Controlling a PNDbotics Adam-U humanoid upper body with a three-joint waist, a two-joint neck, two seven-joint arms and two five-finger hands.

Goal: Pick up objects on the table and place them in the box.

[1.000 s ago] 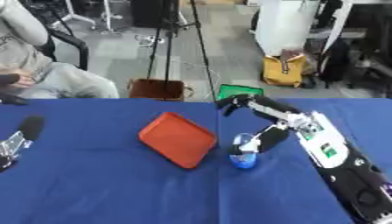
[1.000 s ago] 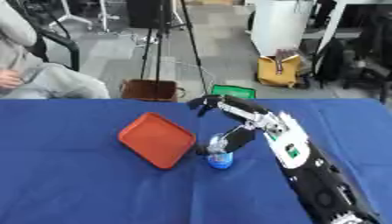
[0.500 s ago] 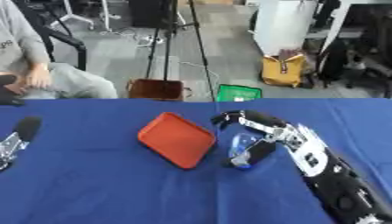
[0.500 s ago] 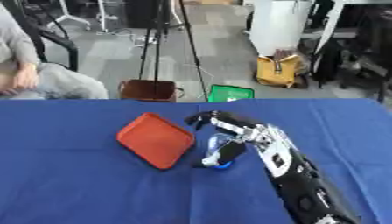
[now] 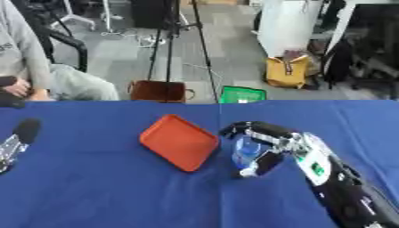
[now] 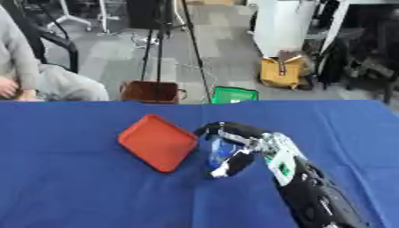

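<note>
The right hand (image 5: 269, 144) curls its fingers and thumb around a small clear-and-blue object (image 5: 248, 150), just right of the table's (image 5: 101, 196) middle. The object lies just beside the right corner of the red tray (image 5: 179, 141), which sits diamond-wise on the blue cloth toward the far edge. No writing is legible on the object or tray; a green patch on the forearm (image 6: 283, 168) is unreadable. Only the left eye view shows the left hand (image 5: 15, 140), at the table's left edge; I cannot tell how its fingers are set.
</note>
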